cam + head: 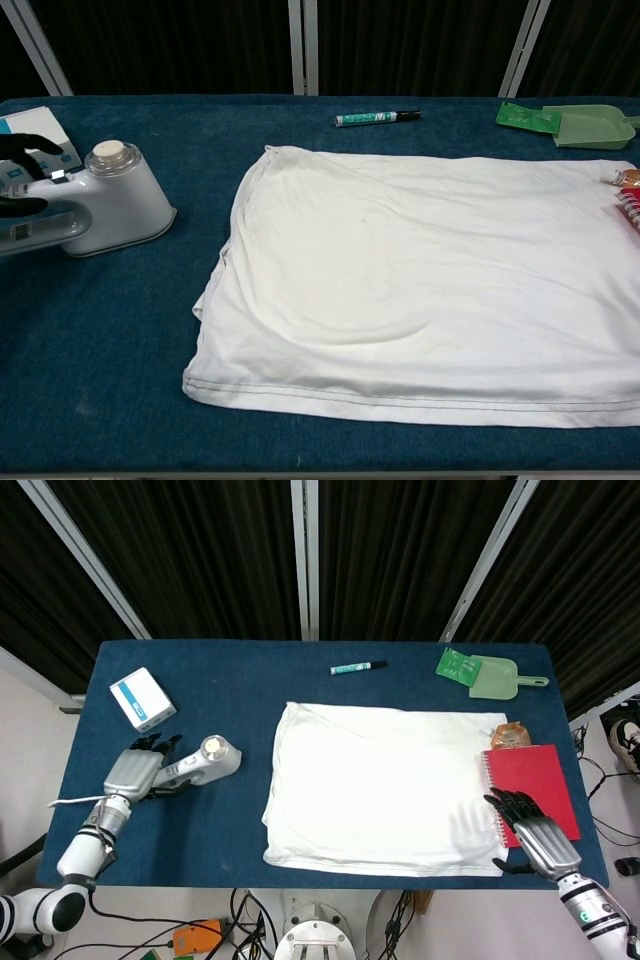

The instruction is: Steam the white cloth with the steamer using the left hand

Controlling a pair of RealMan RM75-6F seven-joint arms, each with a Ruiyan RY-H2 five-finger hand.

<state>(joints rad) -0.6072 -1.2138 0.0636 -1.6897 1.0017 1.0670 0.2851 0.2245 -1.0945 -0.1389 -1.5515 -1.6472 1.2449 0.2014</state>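
The white cloth is spread flat on the blue table, its right edge beside a red notebook. The steamer is set down on the table well to the left of the cloth, apart from it. The left hand lies at the steamer's handle with fingers spread open above it in the chest view, so the handle appears to be released rather than grasped. The right hand rests at the cloth's lower right corner, fingers extended, nothing held. The putting-down step is judged to be in hand. If more steaming is wanted, the handle must be grasped again and carried rightward over the cloth.
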